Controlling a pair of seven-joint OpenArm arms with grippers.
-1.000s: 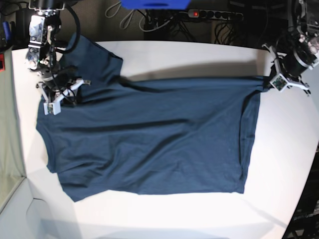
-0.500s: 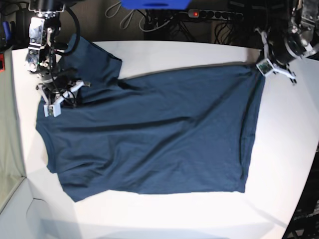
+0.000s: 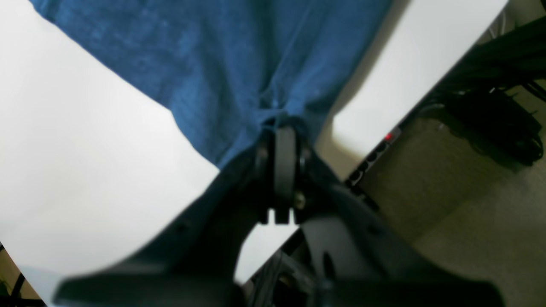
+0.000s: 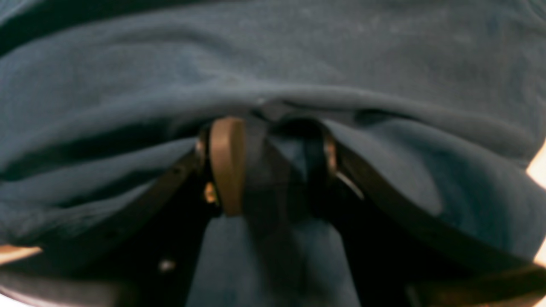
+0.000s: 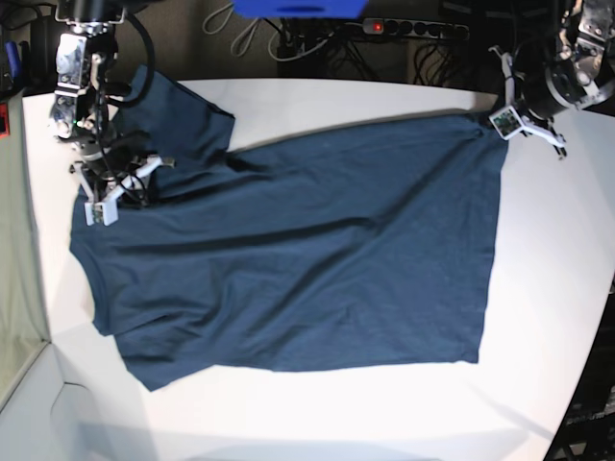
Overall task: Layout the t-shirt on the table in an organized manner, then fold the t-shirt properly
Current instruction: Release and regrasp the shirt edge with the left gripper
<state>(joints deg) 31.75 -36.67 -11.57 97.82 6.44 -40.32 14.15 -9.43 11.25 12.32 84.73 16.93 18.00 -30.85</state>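
The dark navy t-shirt (image 5: 307, 250) lies spread on the white table (image 5: 543, 288), collar end at the left and hem at the right. My left gripper (image 5: 498, 120) is at the far right corner of the hem, shut on that corner. In the left wrist view the left gripper (image 3: 279, 121) pinches bunched t-shirt (image 3: 239, 55) fabric above the table (image 3: 85, 149). My right gripper (image 5: 120, 192) sits at the shoulder near the far left sleeve. The right wrist view shows the right gripper (image 4: 273, 128) with t-shirt (image 4: 273, 55) fabric caught between its fingers.
A power strip (image 5: 404, 29) with a red light, cables and a blue object (image 5: 300, 8) lie behind the table's far edge. The strip (image 3: 375, 153) also shows on the floor in the left wrist view. The table's edge curves in at the right.
My left gripper has carried the hem corner up toward the far edge, and the folded strip along the hem has flattened out. The right arm has stayed put.
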